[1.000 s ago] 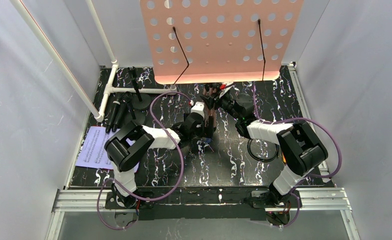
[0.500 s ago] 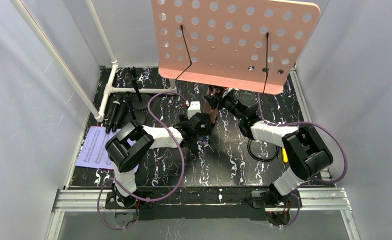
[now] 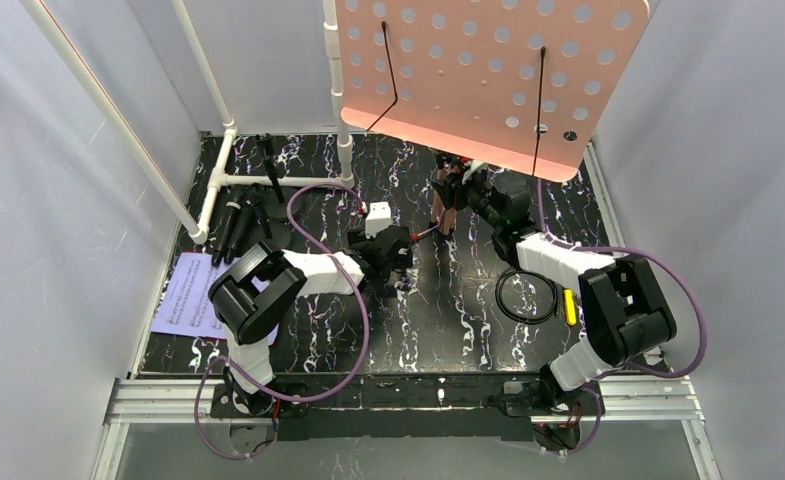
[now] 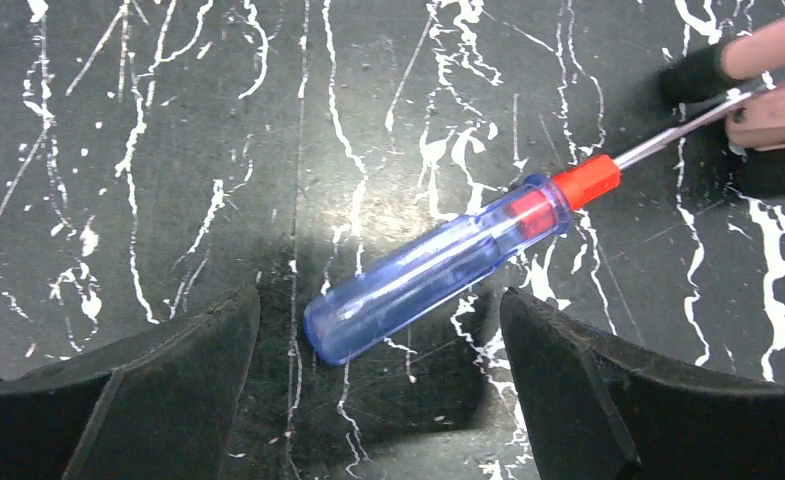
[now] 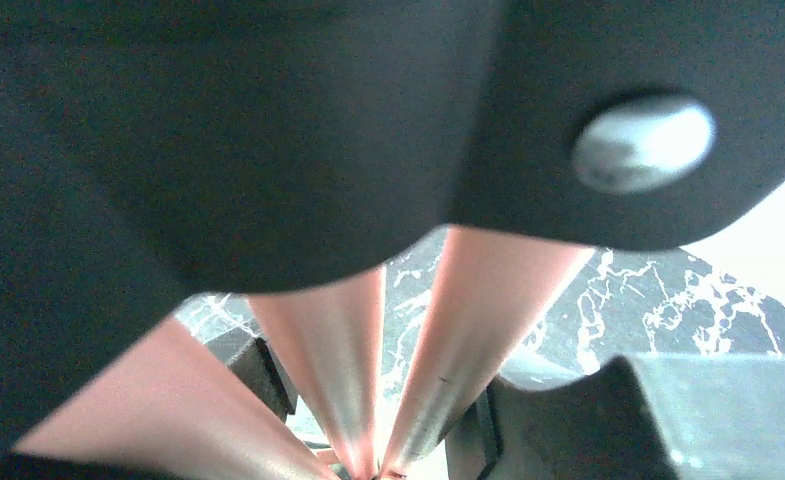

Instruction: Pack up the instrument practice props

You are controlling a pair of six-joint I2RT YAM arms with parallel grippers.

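Holding rack (image 3: 478, 70) by folded legs (image 5: 338, 360) at far centre: right hand (image 3: 465, 190) pinches them, rack tilted right. Left hand (image 4: 376, 315) spread over screwdriver (image 4: 438, 265) on table (image 4: 118, 150), shaft pointing far-right toward legs. Right arm nearer to rack.

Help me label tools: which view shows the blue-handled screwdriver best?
Left wrist: the screwdriver lies on the table inside the open left gripper, blue handle, red collar and shaft sharp. Top external shows only a thin sliver beside that gripper. Right wrist shows pink rack legs, no screwdriver.
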